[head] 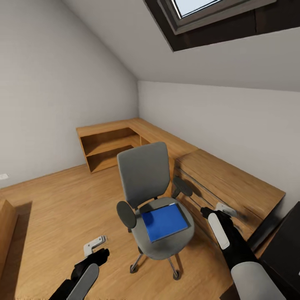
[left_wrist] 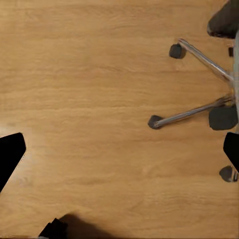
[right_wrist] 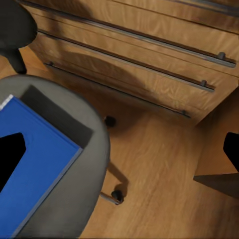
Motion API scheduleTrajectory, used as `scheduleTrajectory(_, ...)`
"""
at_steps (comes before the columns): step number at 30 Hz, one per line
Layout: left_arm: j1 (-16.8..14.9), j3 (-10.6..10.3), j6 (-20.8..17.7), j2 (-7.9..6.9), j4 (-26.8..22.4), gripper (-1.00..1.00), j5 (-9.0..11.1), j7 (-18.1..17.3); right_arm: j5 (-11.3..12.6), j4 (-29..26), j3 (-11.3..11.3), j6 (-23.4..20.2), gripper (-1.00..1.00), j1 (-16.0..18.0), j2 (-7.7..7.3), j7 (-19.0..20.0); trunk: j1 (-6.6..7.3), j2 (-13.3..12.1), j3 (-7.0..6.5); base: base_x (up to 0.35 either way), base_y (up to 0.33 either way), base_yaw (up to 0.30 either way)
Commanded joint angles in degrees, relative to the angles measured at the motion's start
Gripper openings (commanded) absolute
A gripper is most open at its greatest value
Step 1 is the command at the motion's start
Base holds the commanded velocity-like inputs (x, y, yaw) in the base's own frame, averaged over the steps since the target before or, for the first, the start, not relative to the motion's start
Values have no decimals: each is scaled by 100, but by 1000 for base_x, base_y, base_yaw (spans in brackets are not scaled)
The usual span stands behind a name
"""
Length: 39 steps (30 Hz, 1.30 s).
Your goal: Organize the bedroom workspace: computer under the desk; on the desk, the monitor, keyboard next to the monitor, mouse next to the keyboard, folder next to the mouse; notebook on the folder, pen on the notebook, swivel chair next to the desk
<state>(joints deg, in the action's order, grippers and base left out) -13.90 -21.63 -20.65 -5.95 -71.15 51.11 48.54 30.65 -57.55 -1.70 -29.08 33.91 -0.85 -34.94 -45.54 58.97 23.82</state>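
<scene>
The swivel chair (head: 155, 200) stands on the light wood floor (head: 62, 208), just beside a wooden drawer chest (head: 225, 187). The blue folder (head: 164, 221) lies flat on its seat. The left gripper (head: 95, 245) hangs over bare floor, jaws apart and empty. The right gripper (head: 216, 208) hovers beside the seat, between chair and chest, jaws spread, holding nothing.

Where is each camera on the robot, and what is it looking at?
Head view: high on the robot, looking down at the swivel chair holding the folder; left gripper and right gripper show.
Left wrist view: looks down at the floor and chair legs; dark fingertips show.
Right wrist view: looks at the folder, seat and wooden drawers.
Shared: the chair.
</scene>
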Motion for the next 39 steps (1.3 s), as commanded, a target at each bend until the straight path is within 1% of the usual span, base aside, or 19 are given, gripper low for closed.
scheduleTrajectory(1, -7, 130, -18, -10, 4, 100, 30, 36, 46, -11, 3, -19, 100, 2, -3, -39, -1, 5, 7, 0, 0, 277)
scheduleTrajectory(2, -7, 321, -18, -15, 13, 100, 52, 12, 46, -11, 3, -19, 100, 2, -3, -39, -1, 5, 7, 0, 0, 277)
scheduleTrajectory(4, -7, 496, -13, -28, 25, 100, 158, -31, 46, -11, 3, -19, 100, 2, -6, -39, -1, 5, 7, 0, 0, 277)
scheduleTrajectory(6, -7, 563, -10, -44, 29, 100, 253, -50, 46, -11, 3, -19, 100, 2, -7, -37, -1, 5, 7, 0, 0, 277)
scheduleTrajectory(9, -7, 627, -9, -51, 30, 100, 287, -73, 45, -18, 3, -19, 100, 2, -17, -32, -1, 5, 11, 0, 0, 277)
scheduleTrajectory(15, -7, 650, -9, -48, 25, 100, 289, -79, 47, -20, 3, -19, 100, 2, -20, -30, -1, 5, 24, 0, 0, 277)
scheduleTrajectory(18, -7, 636, -9, -36, 24, 100, 257, -57, 48, -20, 3, -19, 100, 2, -20, -30, -1, 5, 30, 0, 0, 277)
scheduleTrajectory(26, -7, 602, -15, -23, 19, 100, 246, -47, 46, -20, 3, -19, 100, 2, -20, -30, -1, 5, 48, 0, 0, 277)
scheduleTrajectory(29, -7, 571, -17, -15, -6, 100, 243, -51, 46, -20, 3, -19, 100, 2, -20, -30, -1, 5, 55, 0, 0, 277)
scheduleTrajectory(30, -7, 509, -17, -13, -51, 100, 242, -56, 44, -20, 3, -16, 100, 2, -24, -26, -1, 5, 57, 0, 0, 228)
scheduleTrajectory(39, -7, 461, -26, -8, -411, 100, 242, -35, 38, -20, 5, -15, 100, 2, -32, -3, -1, 5, 62, 0, 0, 71)
